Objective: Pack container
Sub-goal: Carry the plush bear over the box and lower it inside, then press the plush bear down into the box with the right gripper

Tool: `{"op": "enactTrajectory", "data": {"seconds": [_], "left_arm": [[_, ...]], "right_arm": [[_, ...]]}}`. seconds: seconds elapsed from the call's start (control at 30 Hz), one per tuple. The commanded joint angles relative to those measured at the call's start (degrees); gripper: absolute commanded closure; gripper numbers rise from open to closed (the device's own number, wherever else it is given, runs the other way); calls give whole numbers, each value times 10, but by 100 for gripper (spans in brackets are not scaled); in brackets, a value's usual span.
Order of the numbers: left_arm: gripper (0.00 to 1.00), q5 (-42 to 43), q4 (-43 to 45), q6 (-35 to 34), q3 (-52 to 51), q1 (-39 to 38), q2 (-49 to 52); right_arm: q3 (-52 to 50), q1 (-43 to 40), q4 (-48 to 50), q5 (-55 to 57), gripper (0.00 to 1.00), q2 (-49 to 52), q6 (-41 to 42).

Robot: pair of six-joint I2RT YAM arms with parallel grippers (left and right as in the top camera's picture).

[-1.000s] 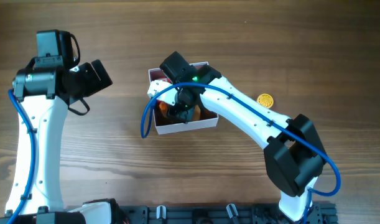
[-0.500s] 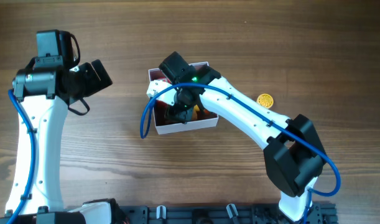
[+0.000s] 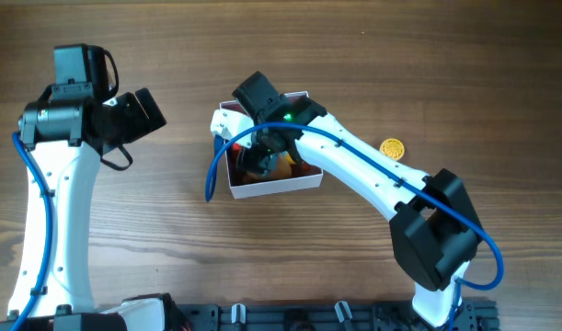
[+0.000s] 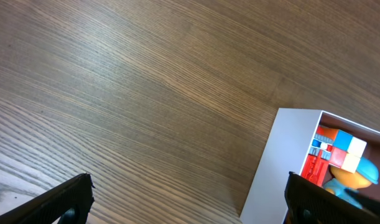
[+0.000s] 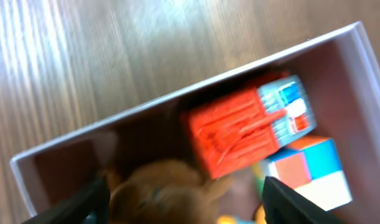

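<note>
Container: the square, shallow white-walled box with a dusty pink inside [image 3: 276, 188] sits near the middle of the brown wooden table [image 3: 170, 230], slightly turned against the table's edges.
Contents: we see a red ridged plastic block [image 5: 233, 127] against one wall, a cube with blue, orange and white faces [image 5: 311, 168] just beside it, and a brown fuzzy toy [image 5: 158, 193], blurred, nearer the camera. The left wrist view also shows a rounded blue and orange toy [image 4: 357, 173] past the cube.
Right gripper: the right gripper [image 5: 183, 199] hangs over the box's open top. Its fingers [image 5: 74, 202] stand wide apart at the lower corners of the wrist view, with the brown toy below and between them. We see no grip on anything.
Left gripper: the left gripper [image 4: 188, 190] is well apart from the box, off to its left. Its jaws are spread wide with only bare wood between them, and one white corner of the box shows at the right of its view.
Elsewhere: a small round yellow disc [image 3: 392, 146] lies on the wood to the right of the box, not touching it.
</note>
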Motion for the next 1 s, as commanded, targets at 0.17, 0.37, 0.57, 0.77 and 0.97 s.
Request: {"op": "enactTrajectory", "data": {"seconds": [0.17, 0.37, 0.57, 0.77, 0.97], "left_arm": [[0, 9, 0, 8, -4, 3, 4], [0, 9, 0, 8, -4, 3, 4], [0, 9, 0, 8, -4, 3, 4], [0, 9, 0, 8, -4, 3, 4], [0, 9, 0, 8, -4, 3, 4]], "right_arm": [[101, -2, -12, 157, 23, -86, 168], [94, -41, -181, 169, 88, -120, 374], [34, -41, -183, 147, 96, -100, 399], [-2, -41, -155, 59, 96, -73, 368], [-3, -41, -158, -6, 95, -67, 318]]}}
